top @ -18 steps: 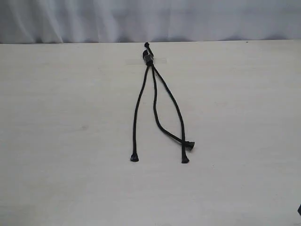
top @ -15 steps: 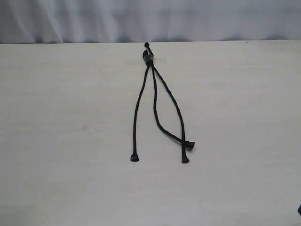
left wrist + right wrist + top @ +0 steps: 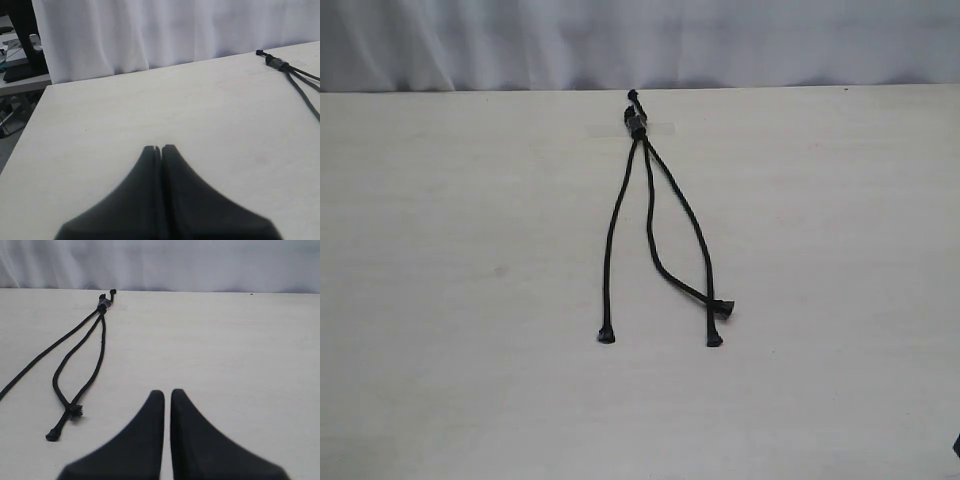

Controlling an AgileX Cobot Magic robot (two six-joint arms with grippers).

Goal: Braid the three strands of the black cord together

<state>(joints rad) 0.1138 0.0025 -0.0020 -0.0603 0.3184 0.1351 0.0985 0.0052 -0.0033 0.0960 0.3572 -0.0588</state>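
The black cord lies flat on the pale table, its bound head [image 3: 637, 122] at the far side. The three strands fan toward the near side. The left strand [image 3: 610, 235] runs alone to its flared tip [image 3: 606, 336]. The middle strand [image 3: 650, 225] and right strand [image 3: 696, 230] cross just before their tips [image 3: 722, 308] [image 3: 714, 340]. Only a sliver of my right gripper shows in the exterior view. My left gripper [image 3: 158, 148] is shut and empty, well away from the head [image 3: 274, 61]. My right gripper [image 3: 167, 392] has its jaws almost touching, empty, well away from the crossed tips [image 3: 76, 411].
A white curtain [image 3: 640, 40] hangs behind the table's far edge. A strip of clear tape [image 3: 658, 128] seems to hold the cord's head down. The left wrist view shows the table's side edge [image 3: 30, 120] with another bench and clutter [image 3: 15, 60] beyond.
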